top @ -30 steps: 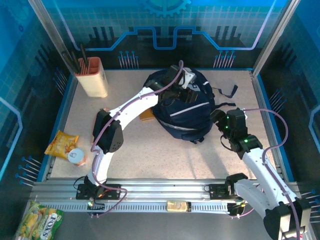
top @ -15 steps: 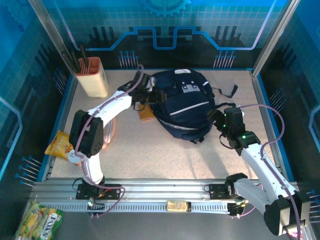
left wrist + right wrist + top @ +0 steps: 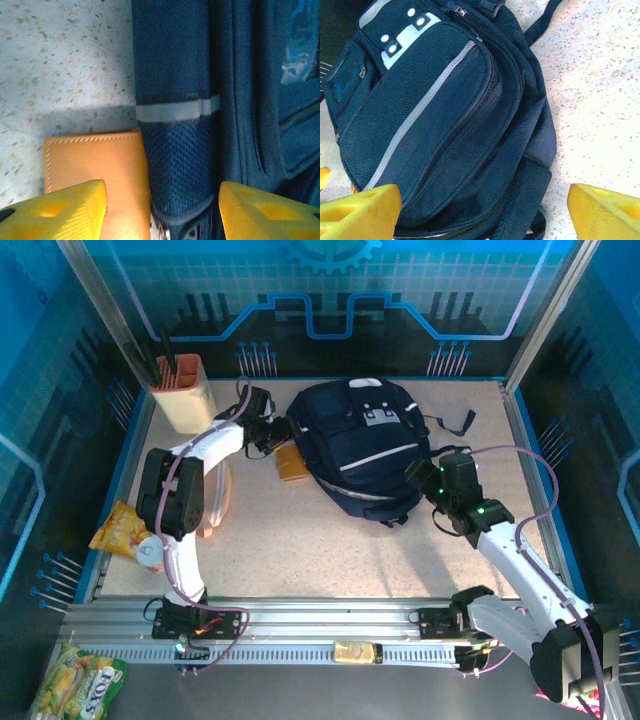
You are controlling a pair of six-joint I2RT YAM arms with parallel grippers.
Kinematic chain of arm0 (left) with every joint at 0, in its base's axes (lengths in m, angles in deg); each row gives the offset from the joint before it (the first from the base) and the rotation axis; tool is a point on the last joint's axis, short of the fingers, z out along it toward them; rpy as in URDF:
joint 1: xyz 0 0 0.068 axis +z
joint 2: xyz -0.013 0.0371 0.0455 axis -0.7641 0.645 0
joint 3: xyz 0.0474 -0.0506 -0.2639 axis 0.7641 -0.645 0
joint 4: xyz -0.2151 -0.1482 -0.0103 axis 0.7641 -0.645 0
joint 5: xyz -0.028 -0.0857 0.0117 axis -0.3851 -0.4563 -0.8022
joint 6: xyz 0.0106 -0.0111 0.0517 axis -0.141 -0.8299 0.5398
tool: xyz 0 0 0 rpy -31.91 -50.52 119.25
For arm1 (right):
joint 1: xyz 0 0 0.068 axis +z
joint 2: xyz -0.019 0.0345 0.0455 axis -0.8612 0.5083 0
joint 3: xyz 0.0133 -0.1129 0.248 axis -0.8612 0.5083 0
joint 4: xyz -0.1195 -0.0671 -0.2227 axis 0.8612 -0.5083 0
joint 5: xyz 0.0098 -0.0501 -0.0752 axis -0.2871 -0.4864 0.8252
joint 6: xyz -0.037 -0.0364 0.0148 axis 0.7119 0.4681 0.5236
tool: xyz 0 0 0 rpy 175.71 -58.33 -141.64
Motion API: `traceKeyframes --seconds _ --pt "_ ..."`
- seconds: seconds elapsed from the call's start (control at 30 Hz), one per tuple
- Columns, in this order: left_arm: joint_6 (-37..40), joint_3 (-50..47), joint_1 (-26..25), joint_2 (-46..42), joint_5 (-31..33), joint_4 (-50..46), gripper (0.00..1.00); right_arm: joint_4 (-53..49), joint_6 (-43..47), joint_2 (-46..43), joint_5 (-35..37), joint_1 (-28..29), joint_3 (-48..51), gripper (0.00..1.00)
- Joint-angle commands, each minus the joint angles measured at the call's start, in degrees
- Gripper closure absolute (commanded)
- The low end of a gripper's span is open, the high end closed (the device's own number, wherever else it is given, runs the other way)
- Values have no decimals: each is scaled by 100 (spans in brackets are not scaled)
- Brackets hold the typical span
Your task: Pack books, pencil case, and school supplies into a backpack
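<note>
The left arm has drawn back from over the backpack's top and folded leftward. The left gripper (image 3: 282,432) now hangs at the bag's left flank, above the far end of the orange case (image 3: 292,464). Its fingers stand apart with nothing between them. In the wrist view one tip sits over the orange case (image 3: 95,160), and the other is past the bag's side panel, so the case lies left of the gap's middle. The case is flat on the table (image 3: 300,550), touching the bag, with its long axis running far to near. This arm is plainly the nearer one to it. The backpack (image 3: 365,450) lies in the middle of the table, toward its far side, zips apparently closed. The right gripper (image 3: 424,476) has crept closer to the bag's right edge, fingers spread wide and empty.
</note>
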Motion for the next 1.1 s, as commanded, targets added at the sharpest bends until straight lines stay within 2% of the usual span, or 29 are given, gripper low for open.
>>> traceKeyframes --seconds 0.0,0.23,0.33,0.57,0.77,1.07 --pt "-135 392 12 313 -362 26 40 159 -143 36 -120 97 6 13" --pt "-110 935 12 893 -983 -11 43 267 -212 183 -502 120 137 14" --pt "-130 951 13 960 -970 -4 47 327 -264 240 -607 143 217 14" --pt "-146 964 13 999 -810 -147 63 434 -377 410 -802 160 380 14" --pt "-91 823 13 912 -186 -257 61 416 -427 453 -800 180 444 15" --pt "-214 999 12 1186 -633 -120 58 497 -618 655 -1030 238 540 14"
